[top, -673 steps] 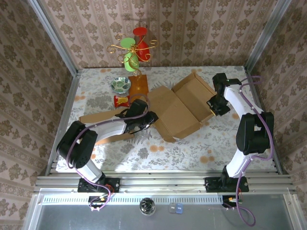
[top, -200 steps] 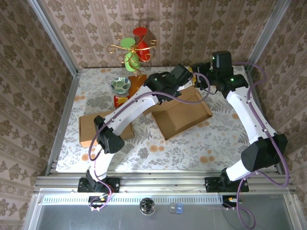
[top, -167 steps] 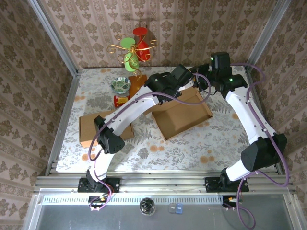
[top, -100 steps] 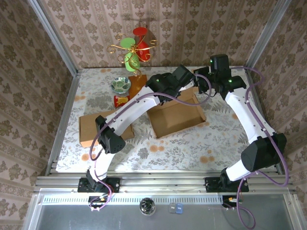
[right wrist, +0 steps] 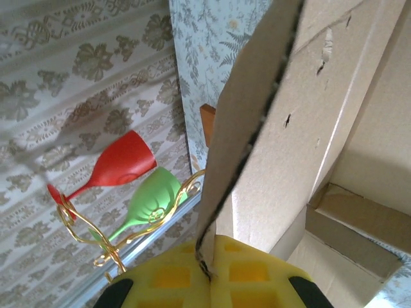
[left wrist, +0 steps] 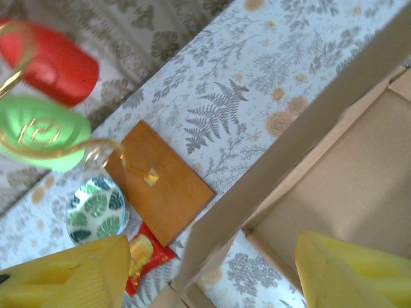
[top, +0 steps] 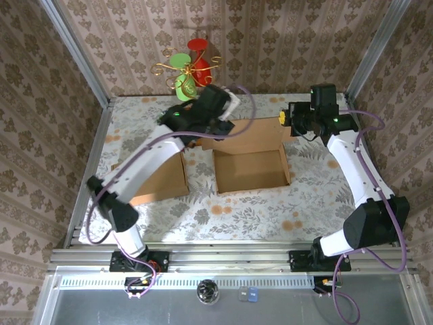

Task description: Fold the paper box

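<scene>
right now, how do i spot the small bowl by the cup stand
Find the gold wire stand of red and green cups at the back of the floral table. Beside its brown wooden base sits the small round bowl, the only item with a green leaf pattern.

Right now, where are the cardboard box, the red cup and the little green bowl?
cardboard box [top: 250, 172], top view, on its inner floor.
red cup [left wrist: 58, 64], left wrist view, on the cup's side.
green bowl [left wrist: 96, 210], left wrist view, on its patterned inside.
</scene>
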Tool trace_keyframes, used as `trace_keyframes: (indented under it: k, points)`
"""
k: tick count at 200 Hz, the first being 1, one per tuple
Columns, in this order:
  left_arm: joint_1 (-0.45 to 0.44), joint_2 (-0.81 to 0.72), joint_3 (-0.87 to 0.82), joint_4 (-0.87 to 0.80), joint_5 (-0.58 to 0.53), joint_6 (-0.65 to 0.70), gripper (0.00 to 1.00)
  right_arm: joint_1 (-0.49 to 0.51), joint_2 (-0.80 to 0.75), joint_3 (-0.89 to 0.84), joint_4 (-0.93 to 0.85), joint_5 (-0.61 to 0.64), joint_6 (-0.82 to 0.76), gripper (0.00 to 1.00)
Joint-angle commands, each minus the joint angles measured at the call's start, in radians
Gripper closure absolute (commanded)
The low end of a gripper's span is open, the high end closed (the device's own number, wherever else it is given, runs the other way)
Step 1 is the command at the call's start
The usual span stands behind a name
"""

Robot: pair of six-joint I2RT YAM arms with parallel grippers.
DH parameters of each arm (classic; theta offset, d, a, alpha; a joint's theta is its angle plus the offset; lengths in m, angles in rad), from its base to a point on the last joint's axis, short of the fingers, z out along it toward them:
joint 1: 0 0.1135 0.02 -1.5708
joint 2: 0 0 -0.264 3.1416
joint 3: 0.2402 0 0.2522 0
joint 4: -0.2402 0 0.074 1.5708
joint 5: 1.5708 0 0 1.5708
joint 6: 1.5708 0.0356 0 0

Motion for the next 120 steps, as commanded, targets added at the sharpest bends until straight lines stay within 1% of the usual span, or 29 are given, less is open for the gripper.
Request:
trace_keyframes:
  k: [1, 6, 27, 44, 56, 77, 120]
  points:
    - [0.067, -0.103, -0.146, 0.038, 0.152, -0.131, 0.30, -0.015, -0.018, -0.006, 0.003, -0.022, 0.032, 1.00]
    - [0.087, -0.120, -0.191, 0.036, 0.176, -0.131, 0.30, -0.017, -0.016, -0.002, -0.004, -0.022, 0.025, 1.00]
    - [0.172, -0.163, -0.291, 0.013, 0.283, -0.111, 0.30, -0.021, -0.011, 0.006, -0.015, -0.025, 0.005, 1.00]
    - [0.204, -0.167, -0.322, 0.001, 0.330, -0.059, 0.29, -0.022, -0.003, 0.016, -0.034, -0.028, -0.020, 1.00]
    - [0.214, -0.157, -0.314, -0.009, 0.348, -0.019, 0.29, -0.023, 0.000, 0.013, -0.041, -0.025, -0.026, 1.00]
    - [0.214, -0.112, -0.275, -0.027, 0.344, 0.042, 0.28, -0.024, 0.005, 0.011, -0.040, -0.027, -0.031, 1.00]
    - [0.214, -0.003, -0.183, -0.040, 0.249, 0.087, 0.27, -0.025, 0.016, 0.016, -0.037, -0.032, -0.036, 1.00]
